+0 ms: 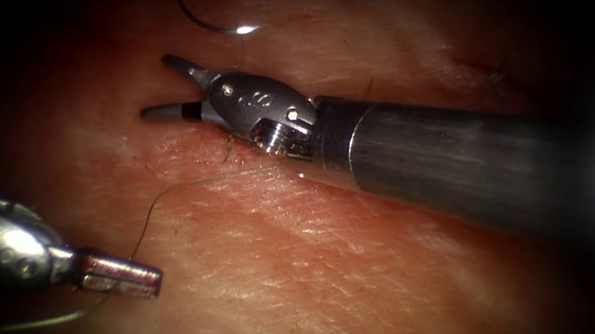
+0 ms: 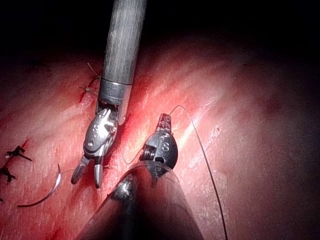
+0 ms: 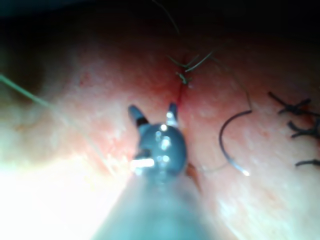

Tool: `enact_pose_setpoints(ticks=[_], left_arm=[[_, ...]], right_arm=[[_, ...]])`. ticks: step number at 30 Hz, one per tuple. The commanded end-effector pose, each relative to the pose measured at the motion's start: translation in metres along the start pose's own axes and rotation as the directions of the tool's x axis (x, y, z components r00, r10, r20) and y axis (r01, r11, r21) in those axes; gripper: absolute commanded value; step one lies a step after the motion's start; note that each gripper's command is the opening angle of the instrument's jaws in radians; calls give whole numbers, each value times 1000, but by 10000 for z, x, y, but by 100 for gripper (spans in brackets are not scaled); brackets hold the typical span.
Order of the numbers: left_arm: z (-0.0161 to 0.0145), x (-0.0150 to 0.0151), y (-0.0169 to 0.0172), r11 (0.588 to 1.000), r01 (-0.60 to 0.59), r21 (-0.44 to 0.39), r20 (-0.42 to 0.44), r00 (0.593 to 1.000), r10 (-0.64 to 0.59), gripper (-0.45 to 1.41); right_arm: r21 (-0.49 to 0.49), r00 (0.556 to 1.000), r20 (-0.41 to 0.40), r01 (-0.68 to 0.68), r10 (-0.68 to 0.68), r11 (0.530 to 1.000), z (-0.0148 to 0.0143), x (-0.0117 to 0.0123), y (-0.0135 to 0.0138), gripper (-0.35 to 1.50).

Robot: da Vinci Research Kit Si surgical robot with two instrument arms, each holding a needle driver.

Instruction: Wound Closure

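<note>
Right tool (image 1: 157,85) hangs over the tissue (image 1: 344,275) with jaws spread wide, gripping nothing. The needle (image 1: 206,18) lies loose at about 12 o'clock from it — not in the tissue. Left tool (image 1: 142,279) is closed on the thread (image 1: 150,216).

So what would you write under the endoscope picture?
Right tool open and empty, left tool shut on thread, needle lying loose on the tissue.

Beyond the left tool (image 1: 142,278), the thread (image 1: 146,225) runs off the endoscope picture's edge; whether those jaws pinch it is unclear.
</note>
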Motion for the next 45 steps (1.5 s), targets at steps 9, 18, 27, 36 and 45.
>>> enact_pose_setpoints(ticks=[9,18,27,36,45], left_arm=[[-10,7,-45,999,-42,-23,-8,999,42,-45],[2,-22,-94,998,-55,-43,-36,998,53,-45],[38,-41,-125,996,-57,-73,-86,995,51,-45],[67,-53,-151,995,-69,-79,-160,986,55,-45],[101,-112,-173,996,-70,-59,-186,981,58,-45]], right_arm=[[231,995,40,75,-87,970,6,-13,-37,69],[409,995,24,77,-95,909,-27,-31,-61,47],[489,996,-25,91,-90,868,-48,-35,-79,37],[519,995,-76,97,-67,849,-76,-38,-98,37],[448,984,-181,80,3,890,-134,-42,-102,39]])
